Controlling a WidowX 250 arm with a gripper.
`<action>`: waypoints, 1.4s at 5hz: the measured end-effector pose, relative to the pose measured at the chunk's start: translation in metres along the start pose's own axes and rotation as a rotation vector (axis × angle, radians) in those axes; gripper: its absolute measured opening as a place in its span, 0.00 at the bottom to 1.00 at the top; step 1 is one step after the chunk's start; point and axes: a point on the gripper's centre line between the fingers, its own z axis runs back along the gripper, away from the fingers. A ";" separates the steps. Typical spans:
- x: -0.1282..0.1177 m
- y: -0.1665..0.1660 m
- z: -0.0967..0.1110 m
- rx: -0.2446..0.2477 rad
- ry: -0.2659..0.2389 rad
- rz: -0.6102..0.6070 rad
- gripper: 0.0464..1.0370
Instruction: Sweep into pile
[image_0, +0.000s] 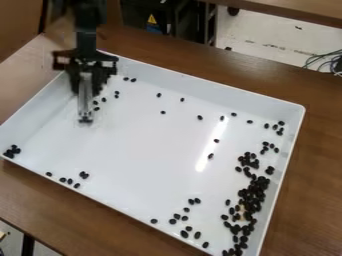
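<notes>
Black beans (252, 192) lie scattered across a white rectangular tray (200, 79) in the camera view, most of them massed in a long, uneven heap against its right-hand wall and toward the bottom of the frame. Loose beans dot the middle and the stretch near the far wall, with small groups by the far right corner, inside the left corner and along the near wall. A small tan patch shows amid the main heap.

At upper left, my black gripper (85, 62) hangs over the tray's far left corner area, blurred. I cannot tell whether its jaws stand open or shut, or what they hold. A narrow grey piece (85, 95) extends below it toward the tray's floor, near a few loose beans.

The tray sits on a brown wooden surface (310, 155). Beyond lie a pale floor (257, 40), a second brown tabletop (287, 9) and a tangle of cables (327, 62) at the right edge.
</notes>
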 end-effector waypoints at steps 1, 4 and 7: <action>-0.002 -0.015 0.003 0.028 -0.019 -0.211 0.32; -0.065 -0.100 0.009 -0.105 -0.335 -0.757 0.32; -0.160 -0.195 0.019 -0.162 -0.340 -1.031 0.32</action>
